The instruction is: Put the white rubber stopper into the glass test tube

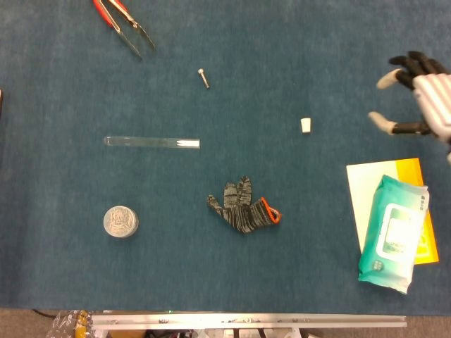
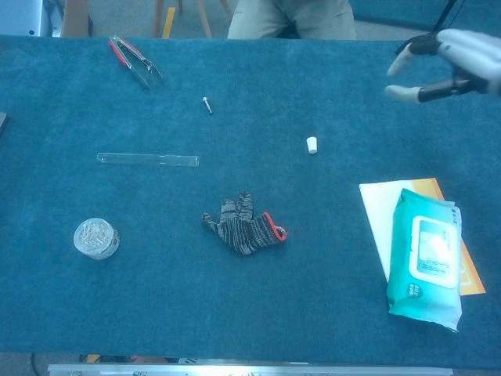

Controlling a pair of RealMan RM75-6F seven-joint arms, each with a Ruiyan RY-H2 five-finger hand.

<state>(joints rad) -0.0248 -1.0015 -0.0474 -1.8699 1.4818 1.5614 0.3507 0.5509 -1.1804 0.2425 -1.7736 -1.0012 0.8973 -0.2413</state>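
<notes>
lying on the blue cloth table point(image 1: 282, 42), going left to right: a small round clear tub of white bits near the left front, a long clear glass test tube point(image 1: 151, 142) flat on its side behind it, red-handled metal tongs point(image 1: 123, 24) at the far left, a little silver bolt point(image 1: 204, 77), and a grey knit glove with an orange cuff point(image 1: 243, 206) in the middle. the small white rubber stopper point(image 1: 306, 125) sits alone, well apart from the tube, to its right. a teal pack of wipes point(image 1: 393, 232) rests on white and yellow paper point(image 1: 363, 190). the white right hand point(image 1: 423, 98) hovers at the far right, fingers spread wide, holding nothing. the left hand does not show.
</notes>
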